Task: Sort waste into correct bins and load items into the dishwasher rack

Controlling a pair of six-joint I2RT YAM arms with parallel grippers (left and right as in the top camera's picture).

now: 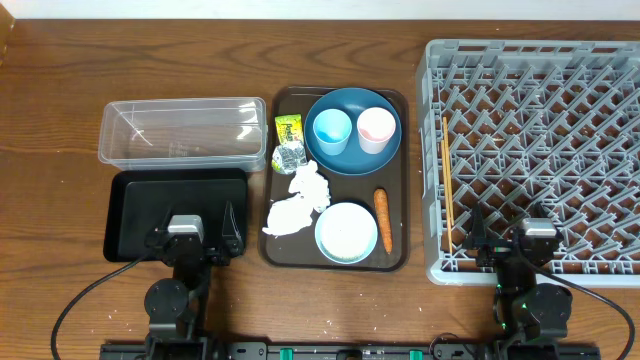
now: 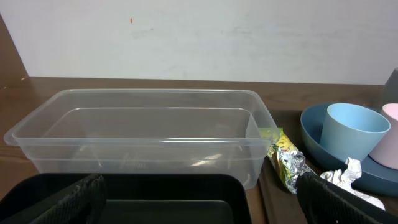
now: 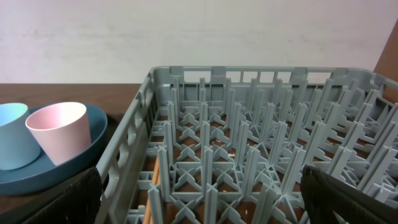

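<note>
Only the chopsticks are sorted yet, and the hazards all sit on the brown serving tray (image 1: 396, 190). The left arm (image 1: 186, 238) hangs over the black tray (image 1: 170, 195), left of the serving tray, with the clear tub (image 1: 180, 102) beyond it. The right arm (image 1: 538, 242) hangs over the near edge of the dishwasher rack (image 1: 430, 150), right of the serving tray. Both sets of jaws stand spread wide and hold nothing.

On the serving tray's far half the light-blue cup (image 1: 332, 130) and pink cup (image 1: 376, 128) stand on the dark-blue plate (image 1: 348, 165). Lifting the plate first would likely tip them. The yellow-green wrapper (image 1: 288, 128) and silvery packet (image 1: 290, 157) lie hard against the plate's left rim. Jaws closing there may catch the plate, or pinch both scraps at once and send one to the wrong bin. The crumpled tissue (image 1: 298, 205) touches the light-blue bowl (image 1: 346, 232) at the serving tray's near end and could drag it. The carrot (image 1: 383, 220), along the serving tray's right side, may roll out of a grip. Both arms reaching in together risk a clash.
</note>
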